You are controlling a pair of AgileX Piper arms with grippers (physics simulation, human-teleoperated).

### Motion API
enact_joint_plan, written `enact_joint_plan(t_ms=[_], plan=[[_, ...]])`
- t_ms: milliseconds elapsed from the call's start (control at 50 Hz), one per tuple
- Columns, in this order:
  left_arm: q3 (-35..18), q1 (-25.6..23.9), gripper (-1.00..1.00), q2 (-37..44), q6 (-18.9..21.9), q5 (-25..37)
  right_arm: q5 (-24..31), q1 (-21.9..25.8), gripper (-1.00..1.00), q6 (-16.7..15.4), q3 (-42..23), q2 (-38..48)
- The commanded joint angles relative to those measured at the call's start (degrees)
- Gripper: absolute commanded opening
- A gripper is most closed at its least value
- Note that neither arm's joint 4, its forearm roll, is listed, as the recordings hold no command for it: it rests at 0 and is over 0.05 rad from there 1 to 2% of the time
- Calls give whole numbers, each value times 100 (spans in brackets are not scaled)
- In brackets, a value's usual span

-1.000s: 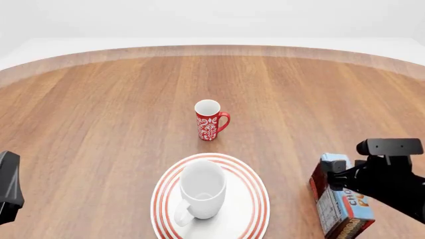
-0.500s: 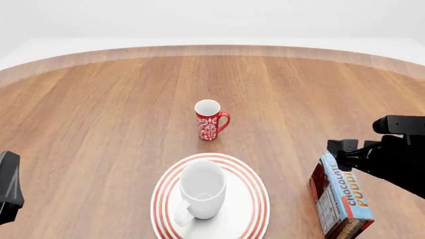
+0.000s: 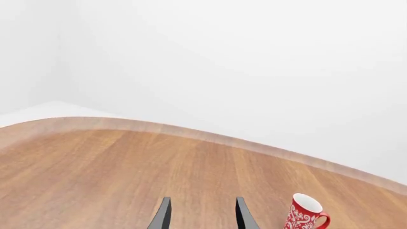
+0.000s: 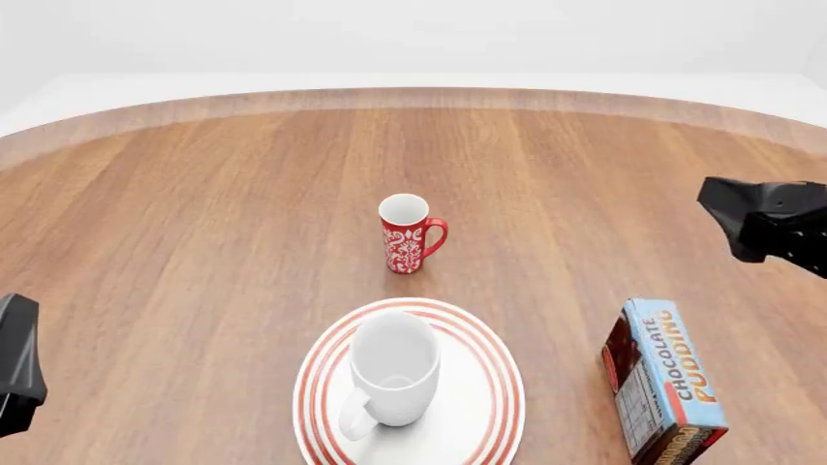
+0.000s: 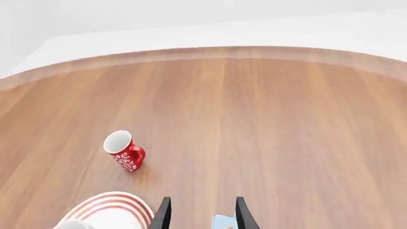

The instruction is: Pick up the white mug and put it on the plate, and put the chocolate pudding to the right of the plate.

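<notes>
Nearest you, the white mug (image 4: 391, 376) stands upright on the plate (image 4: 498, 387), handle toward you, so that half of the task looks done. Just right of the plate, clear of its rim, the chocolate pudding (image 4: 661, 383) stands on the table (image 4: 194, 223), free of both arms; that placement also reads as finished.

Your right gripper (image 5: 200, 213) hangs above and beyond the carton, jaws apart, holding nothing. Your left gripper (image 3: 200, 213) sits parked at the near left, jaws also apart and empty.

Farther out, 1 red patterned mug (image 4: 410, 234) stands alone, well apart from the plate. It probably blocks nothing; the wrist views crop the near ground.
</notes>
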Motion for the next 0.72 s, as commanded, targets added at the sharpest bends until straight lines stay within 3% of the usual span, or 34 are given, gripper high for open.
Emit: enact_joint_plan(t_ms=[20, 60, 180, 260, 420, 540, 640, 720], plan=[[-2, -4, 100, 0, 6, 2, 106, -131, 100, -206, -431, -902], [-7, -8, 100, 0, 11, -1, 75, -215, 100, -111, -479, -1116], [-5, 0, 100, 0, 17, 1, -3, -397, 100, -217, -439, -1654], [-10, 3, 100, 0, 33, 6, -84, -451, 100, -457, -306, -2185], [-13, -7, 100, 0, 65, 14, -168, -602, 100, -645, -73, -3059], [-29, -47, 100, 0, 116, 16, -285, -967, 100, -410, 306, -3729], [-29, -68, 100, 0, 144, 22, -731, -1080, 100, -495, 289, -3763], [-34, -75, 100, 0, 163, 23, -1136, -1364, 100, -170, 409, -3763]])
